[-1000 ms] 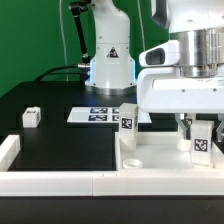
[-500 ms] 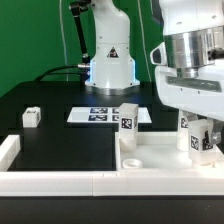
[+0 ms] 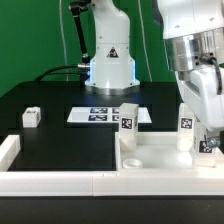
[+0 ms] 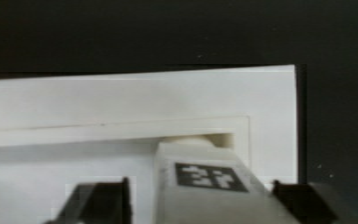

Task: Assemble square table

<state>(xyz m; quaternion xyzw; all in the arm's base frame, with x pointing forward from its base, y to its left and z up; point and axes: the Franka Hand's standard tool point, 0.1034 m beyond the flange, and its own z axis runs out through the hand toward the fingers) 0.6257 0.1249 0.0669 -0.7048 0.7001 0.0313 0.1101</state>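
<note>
The white square panel (image 3: 160, 158) lies at the front right of the black table. One tagged leg (image 3: 128, 117) stands at its far left corner and another (image 3: 186, 125) stands upright further right. A third leg (image 3: 31, 116) lies loose on the table at the exterior view's left. My gripper (image 3: 204, 140) hangs just right of the second leg, with a small tag showing at its tips. In the wrist view, a tagged leg (image 4: 215, 178) stands at a corner of the panel (image 4: 105, 100) between my fingers (image 4: 101, 202). My gripper (image 4: 201, 203) is open, with a gap beside the leg.
The marker board (image 3: 100, 115) lies flat at the back centre in front of the robot base (image 3: 110, 65). Low white border rails (image 3: 60, 180) run along the table's front and left edges.
My arm has swung toward the exterior view's right and tilted. The upright leg on the panel, partly covered by the gripper before, now stands in plain view.
</note>
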